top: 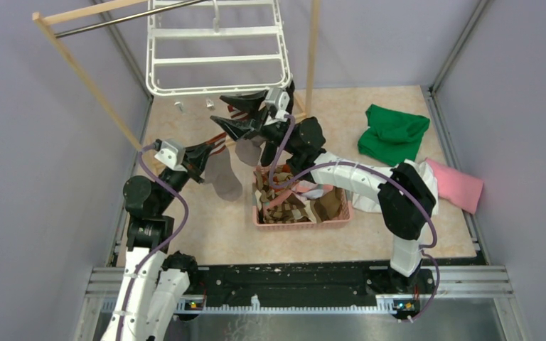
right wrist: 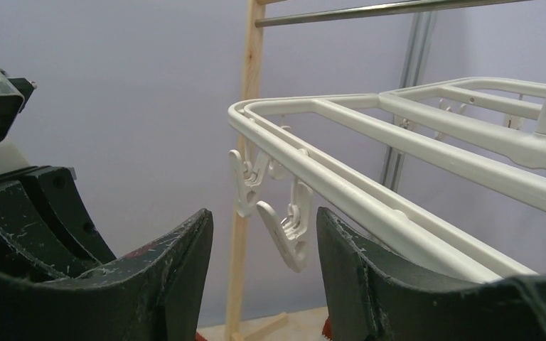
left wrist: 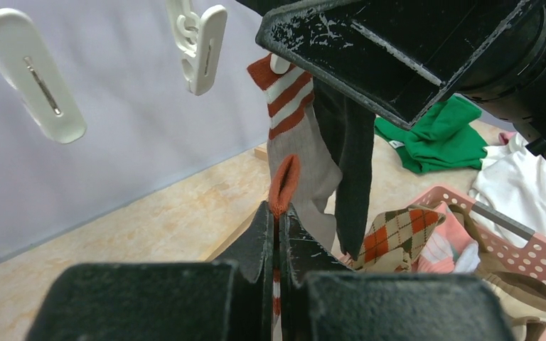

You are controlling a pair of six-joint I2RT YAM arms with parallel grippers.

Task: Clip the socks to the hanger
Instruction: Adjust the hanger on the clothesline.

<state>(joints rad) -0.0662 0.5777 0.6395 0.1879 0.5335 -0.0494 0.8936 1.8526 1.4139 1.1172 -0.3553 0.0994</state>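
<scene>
The white hanger (top: 217, 50) hangs from the rack's metal bar at the back. My left gripper (top: 217, 148) (left wrist: 279, 209) is shut on the orange cuff of a grey sock (left wrist: 284, 181), whose body hangs below it (top: 224, 177). Just beyond it, a grey sock with an orange-and-white striped cuff (left wrist: 295, 135) and a black sock (left wrist: 352, 156) hang side by side, the striped one from a clip. My right gripper (top: 217, 108) (right wrist: 263, 213) is open under the hanger's front edge (right wrist: 398, 192). A white clip (right wrist: 288, 238) dangles in the gap between its fingers, touching neither.
A pink basket (top: 302, 222) with more socks, one of them argyle (left wrist: 394, 231), stands in the middle. Green (top: 392, 131), white (left wrist: 519, 192) and pink (top: 458, 183) cloths lie to the right. Wooden rack posts (top: 89, 85) (top: 313, 50) flank the hanger. Two free clips (left wrist: 35, 74) (left wrist: 202, 46) hang to the left.
</scene>
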